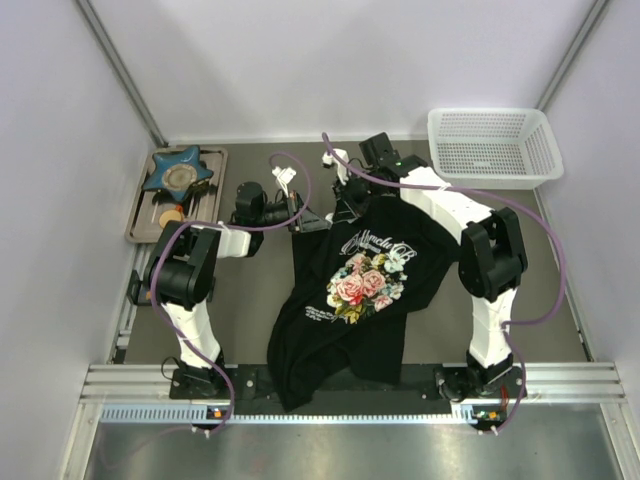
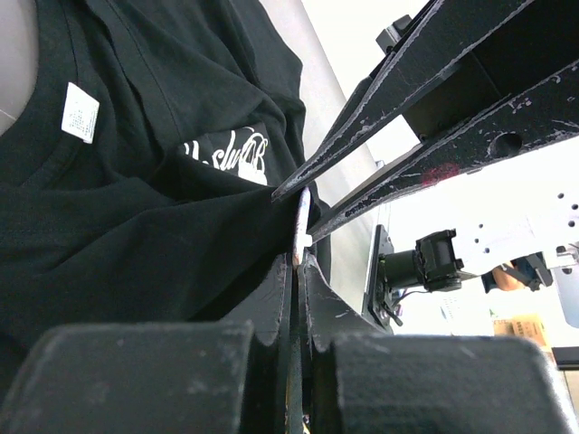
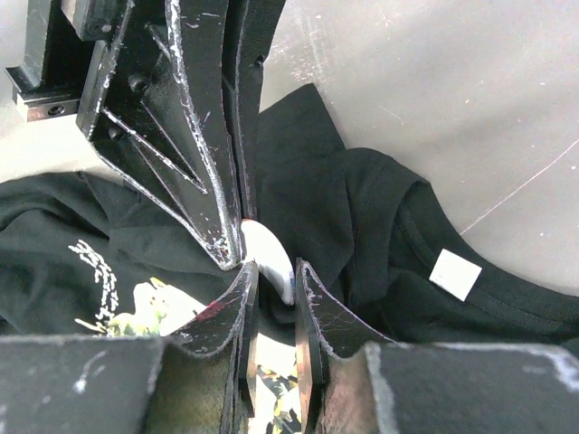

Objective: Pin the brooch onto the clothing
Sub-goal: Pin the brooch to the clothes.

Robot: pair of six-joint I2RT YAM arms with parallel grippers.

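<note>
Black T-shirt (image 1: 350,300) is lying rumpled on the bench (image 1: 250,295), print up. Both arms are meeting at its collar, probably one steadying while the other fastens. The left pincer (image 2: 296,264) is clamping the brooch (image 2: 300,221) by one rim. The right pincer (image 3: 273,278), barely parted, is bracketing the opposite rim, grip unclear. The brooch is standing edge-on beside the shirt's fabric, long axis running pincer to pincer.

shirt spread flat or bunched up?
Bunched up: the T-shirt lies crooked, with fabric creased and folded over around the collar.
</note>
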